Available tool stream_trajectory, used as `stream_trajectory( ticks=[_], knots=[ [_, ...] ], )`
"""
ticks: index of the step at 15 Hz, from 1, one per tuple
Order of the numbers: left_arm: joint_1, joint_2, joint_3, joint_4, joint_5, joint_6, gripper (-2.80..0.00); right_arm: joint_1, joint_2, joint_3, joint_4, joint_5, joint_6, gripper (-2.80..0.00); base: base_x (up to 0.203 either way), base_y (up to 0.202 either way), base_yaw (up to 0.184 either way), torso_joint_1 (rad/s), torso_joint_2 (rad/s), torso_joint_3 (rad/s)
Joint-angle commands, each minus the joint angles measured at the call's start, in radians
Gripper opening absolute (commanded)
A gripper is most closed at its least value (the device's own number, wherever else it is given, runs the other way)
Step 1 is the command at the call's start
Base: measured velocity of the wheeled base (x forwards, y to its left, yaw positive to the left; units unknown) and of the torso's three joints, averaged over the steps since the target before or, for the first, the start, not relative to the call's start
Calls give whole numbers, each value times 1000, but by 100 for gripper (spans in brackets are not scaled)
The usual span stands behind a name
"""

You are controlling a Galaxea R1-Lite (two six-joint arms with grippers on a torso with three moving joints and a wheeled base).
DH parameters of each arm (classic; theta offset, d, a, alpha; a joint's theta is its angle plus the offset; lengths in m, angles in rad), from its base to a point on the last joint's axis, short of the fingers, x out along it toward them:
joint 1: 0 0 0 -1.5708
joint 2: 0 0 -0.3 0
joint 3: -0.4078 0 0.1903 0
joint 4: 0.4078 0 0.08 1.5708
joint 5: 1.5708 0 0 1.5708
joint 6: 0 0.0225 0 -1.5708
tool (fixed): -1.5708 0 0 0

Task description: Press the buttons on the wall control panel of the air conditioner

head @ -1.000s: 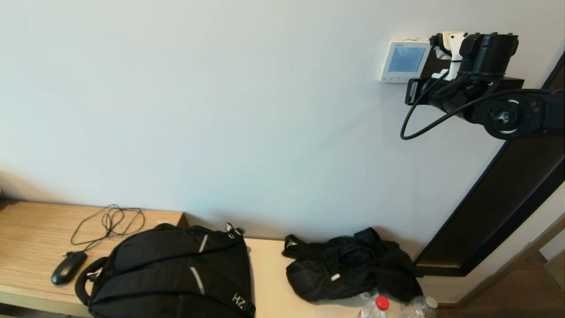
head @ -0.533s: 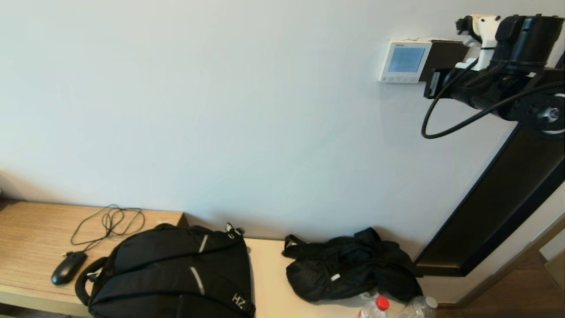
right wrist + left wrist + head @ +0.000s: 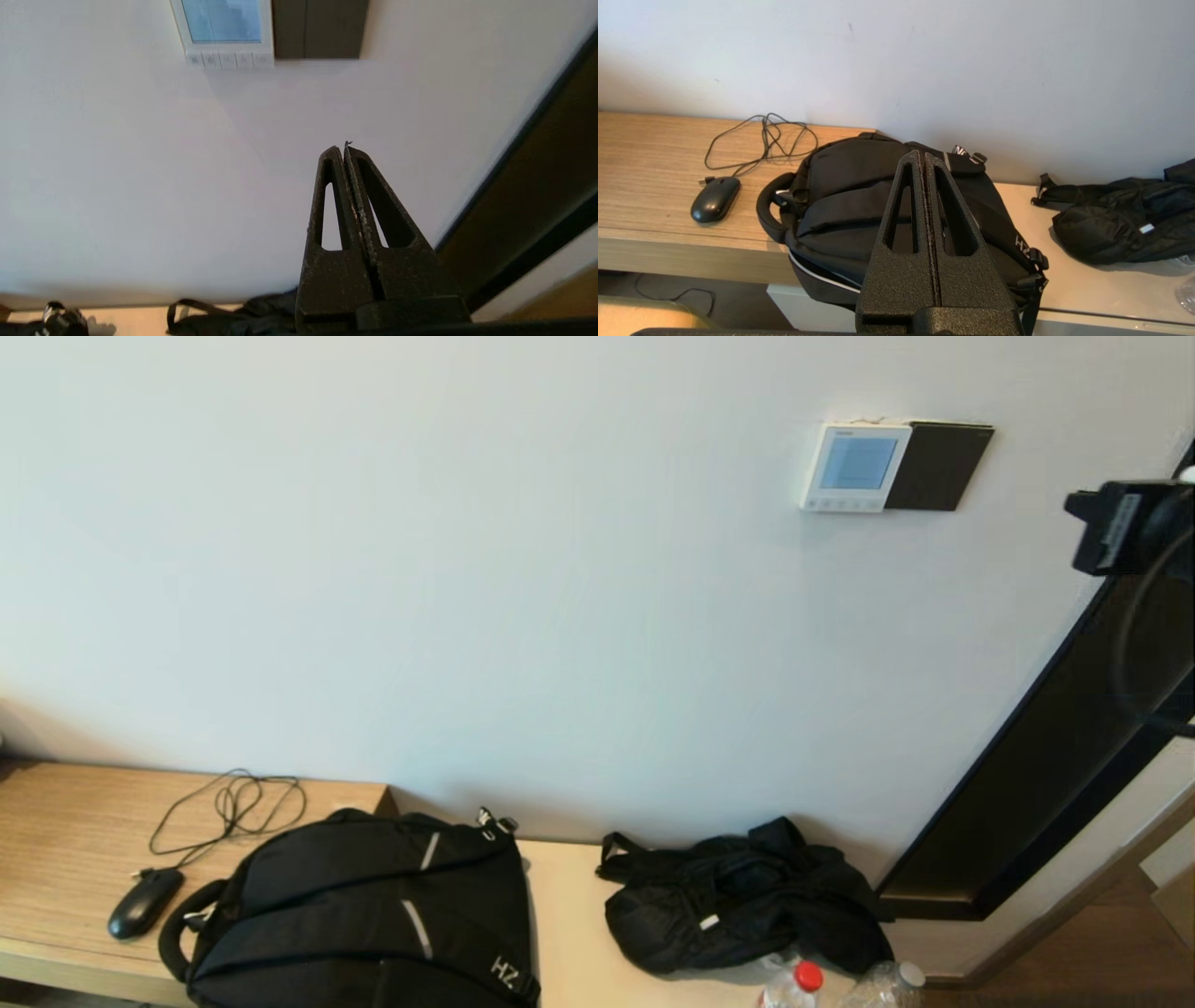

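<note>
- Head view: air conditioner's wall control panel sits high on the white wall, pale blue screen lit, buttons in a row along its bottom edge. Black plate touches its right side. Only a bit of the right arm shows at the right edge, well apart from the panel, in front of the dark door frame. Below: wooden bench with mouse and its loose cable, black backpack, crumpled black bag, two bottles at the bottom edge.
- Left wrist view: left gripper clenched, fingers pressed together, nothing held, hanging over the backpack. Mouse on the bench beside it.
- Right wrist view: right gripper clenched tight, empty, pointing at bare wall below the panel, apart from it. Buttons visible in a row, untouched. Black plate just beside.
</note>
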Motion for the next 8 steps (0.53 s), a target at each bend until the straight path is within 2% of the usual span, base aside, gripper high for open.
stream_trajectory(
  ticks=[1,8],
  knots=[
    [0,0,0,0,0,0,-280,-6,-251,153,35,6,-1,-280,0,0,0,0,0,0],
    [0,1,0,0,0,0,-280,-62,-727,665,157,108,-1,-280,0,0,0,0,0,0]
  ],
)
